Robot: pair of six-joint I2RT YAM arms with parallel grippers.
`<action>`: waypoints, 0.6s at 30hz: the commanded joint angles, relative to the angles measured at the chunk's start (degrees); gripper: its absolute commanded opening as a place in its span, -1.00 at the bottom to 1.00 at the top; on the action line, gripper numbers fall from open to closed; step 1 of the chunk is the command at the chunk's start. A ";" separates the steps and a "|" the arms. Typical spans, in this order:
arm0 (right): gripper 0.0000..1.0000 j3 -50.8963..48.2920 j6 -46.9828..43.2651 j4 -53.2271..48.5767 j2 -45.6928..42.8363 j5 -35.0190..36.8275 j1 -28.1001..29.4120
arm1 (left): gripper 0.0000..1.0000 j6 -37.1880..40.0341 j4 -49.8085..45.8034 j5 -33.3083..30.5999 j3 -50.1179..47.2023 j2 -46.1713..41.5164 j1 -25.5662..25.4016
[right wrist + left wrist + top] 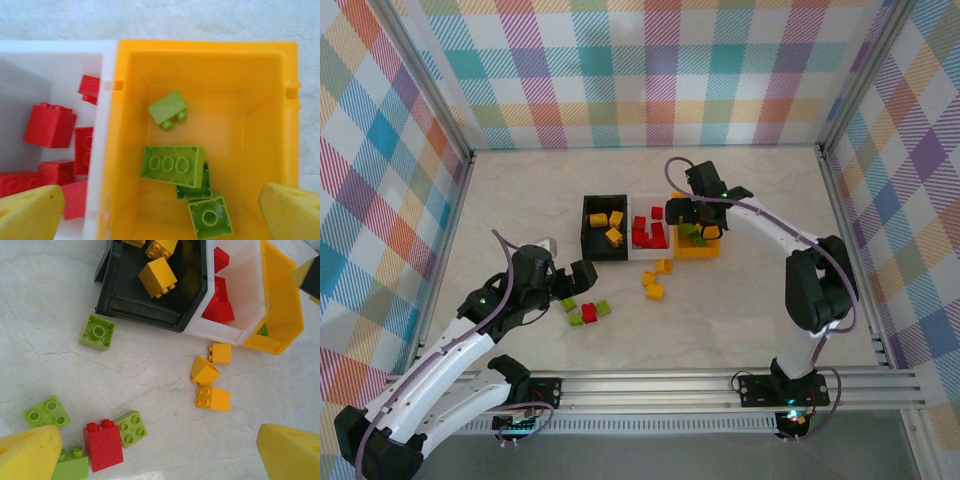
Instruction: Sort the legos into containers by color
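Three containers stand side by side mid-table: black bin (588, 226) with yellow legos (157, 277), white bin (650, 256) with red legos (50, 125), orange bin (698, 251) with several lime-green legos (172, 165). My right gripper (696, 216) hangs open over the orange bin (200, 65), nothing between its fingers. Loose on the table in front of the bins lie three yellow bricks (212, 397), a red brick (103, 444) and several green bricks (130, 428). My left gripper (572, 282) is open above them, its left finger (30, 452) next to the red brick.
A lone green brick (97, 332) lies just in front of the black bin (150, 305). Metal frame posts and checked walls enclose the table; a rail (720, 385) runs along the near edge. Bare tabletop extends left and right of the bins.
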 commanded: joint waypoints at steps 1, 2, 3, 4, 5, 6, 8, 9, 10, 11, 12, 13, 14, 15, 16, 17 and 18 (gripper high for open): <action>0.99 -2.84 -0.23 1.07 -6.04 -3.71 0.17 | 1.00 0.06 -1.71 1.60 0.54 0.68 0.64; 0.99 -4.25 -0.28 1.50 -7.50 -5.20 0.54 | 1.00 0.24 -1.69 1.89 0.40 1.07 0.64; 0.99 -5.56 -0.59 1.78 -8.75 -5.86 1.31 | 1.00 0.41 -1.60 2.16 0.26 1.32 0.64; 0.99 -7.21 -0.98 1.98 -10.13 -5.97 2.70 | 1.00 0.59 -1.65 2.38 0.11 1.56 0.64; 0.99 -8.79 -1.28 1.83 -11.26 -5.70 4.42 | 0.99 0.69 -1.79 2.51 -0.02 1.69 0.64; 0.99 -10.20 -1.08 1.65 -12.06 -5.46 5.90 | 0.99 0.70 -2.01 2.34 -0.08 1.61 0.64; 0.99 -13.98 0.48 2.45 -13.61 -5.49 8.97 | 0.99 0.71 -2.19 1.90 -0.48 1.22 0.64; 1.00 -15.96 1.55 3.11 -14.11 -5.45 11.14 | 1.00 0.64 -2.09 1.82 -0.72 0.96 0.64; 0.99 -17.68 2.59 3.90 -14.29 -5.49 13.43 | 1.00 0.46 -1.89 1.73 -1.04 0.63 0.64; 0.98 -18.71 3.58 4.45 -14.00 -5.38 14.98 | 1.00 0.33 -1.75 1.64 -1.22 0.49 0.64; 0.95 -19.56 4.77 4.84 -13.34 -4.94 16.75 | 1.00 0.19 -1.62 1.63 -1.44 0.19 0.64; 0.93 -20.38 5.91 5.49 -12.55 -4.71 18.09 | 1.00 0.18 -1.57 1.53 -1.55 0.15 0.69; 0.90 -21.03 6.80 6.29 -11.90 -4.72 18.96 | 1.00 0.15 -1.49 1.43 -1.65 0.13 0.72; 0.86 -21.69 7.73 7.22 -10.94 -4.81 19.69 | 1.00 0.15 -1.49 1.46 -1.72 0.06 0.72; 0.79 -21.94 8.61 7.74 -9.98 -4.55 20.20 | 1.00 0.18 -1.48 1.38 -1.82 0.20 0.72; 0.75 -22.11 9.14 8.22 -9.14 -4.40 20.64 | 1.00 0.13 -1.49 1.37 -1.82 0.10 0.73; 0.73 -22.12 9.57 8.61 -8.29 -3.93 21.21 | 1.00 0.20 -1.57 1.37 -1.99 0.14 0.72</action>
